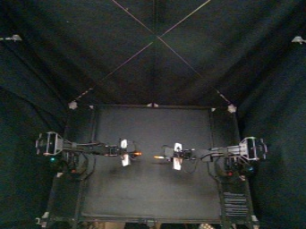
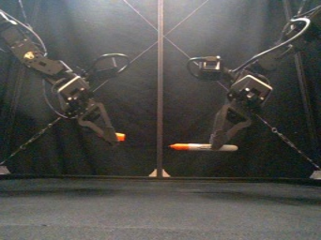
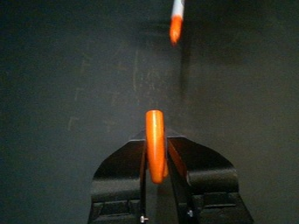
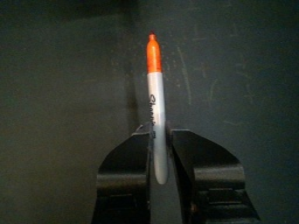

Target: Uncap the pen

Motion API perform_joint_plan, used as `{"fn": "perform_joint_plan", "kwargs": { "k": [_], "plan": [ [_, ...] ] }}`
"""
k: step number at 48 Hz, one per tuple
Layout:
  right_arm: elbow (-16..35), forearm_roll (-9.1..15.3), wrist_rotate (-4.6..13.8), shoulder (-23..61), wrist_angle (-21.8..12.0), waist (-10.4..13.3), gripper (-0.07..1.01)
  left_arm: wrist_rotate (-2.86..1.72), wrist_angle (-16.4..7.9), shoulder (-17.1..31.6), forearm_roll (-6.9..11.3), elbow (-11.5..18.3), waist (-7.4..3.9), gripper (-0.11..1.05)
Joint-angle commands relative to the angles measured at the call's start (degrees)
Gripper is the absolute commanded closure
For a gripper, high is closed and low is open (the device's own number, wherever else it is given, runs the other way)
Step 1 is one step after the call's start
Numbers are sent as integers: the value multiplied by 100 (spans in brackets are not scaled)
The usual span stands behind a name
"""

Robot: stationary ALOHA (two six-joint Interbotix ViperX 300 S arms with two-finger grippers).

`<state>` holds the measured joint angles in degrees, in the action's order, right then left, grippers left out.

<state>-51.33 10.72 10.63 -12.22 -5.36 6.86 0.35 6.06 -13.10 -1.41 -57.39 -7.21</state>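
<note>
**Mia:** Where is the pen?

**Tom:** The long pale grey marker pen point(image 2: 207, 147) with the orange tip is up in the air, over the middle of the flat black table point(image 2: 160, 211). It lies level. Its orange tip points toward the left arm.

**Mia:** Who holds it?

**Tom:** The right gripper point(image 2: 227, 142) does. Its two jaws are closed tight on the back part of the pen, one on each side. In the right wrist view most of the pen point(image 4: 153, 87) sticks out past the jaws, and there is black writing on its side.

**Mia:** Is the cap on?

**Tom:** No, it is off. The small orange cap point(image 2: 119, 138) is in the left gripper point(image 2: 112, 134). Those jaws are closed on the cap too, and only its end pokes out.

**Mia:** Do the cap and the pen touch?

**Tom:** No. There is a gap between them. The cap is a bit higher than the pen's tip. In the left wrist view the cap point(image 3: 155, 131) stands between the jaws, and the pen's tip point(image 3: 177, 22) shows far off past it.

**Mia:** What do you see from the top?

**Tom:** The two arms come in from the sides, and the grippers face each other, near but apart, over the table point(image 1: 149, 192). The black curtain point(image 1: 153, 63) hangs behind them.
</note>
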Motion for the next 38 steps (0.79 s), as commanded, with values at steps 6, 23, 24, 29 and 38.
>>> {"fn": "perform_joint_plan", "kwargs": {
  "k": [6, 23, 24, 29, 38],
  "plan": [
    [-176, -79, -9, -308, 492, 18, 45, -9, 53, -343, -9, -114, 18, 44],
    [-158, -35, -9, -299, 501, 70, 45, -35, 53, -334, 9, -141, 44, 44],
    [-158, -35, -9, -299, 492, 70, 45, -35, 62, -334, 9, -149, 44, 44],
    [-149, -35, -18, -299, 501, 105, 45, -35, 62, -334, 9, -193, 35, 44],
    [-167, -9, -18, -290, 492, 176, 45, -26, 53, -325, 9, -211, -18, 44]
  ]
}}
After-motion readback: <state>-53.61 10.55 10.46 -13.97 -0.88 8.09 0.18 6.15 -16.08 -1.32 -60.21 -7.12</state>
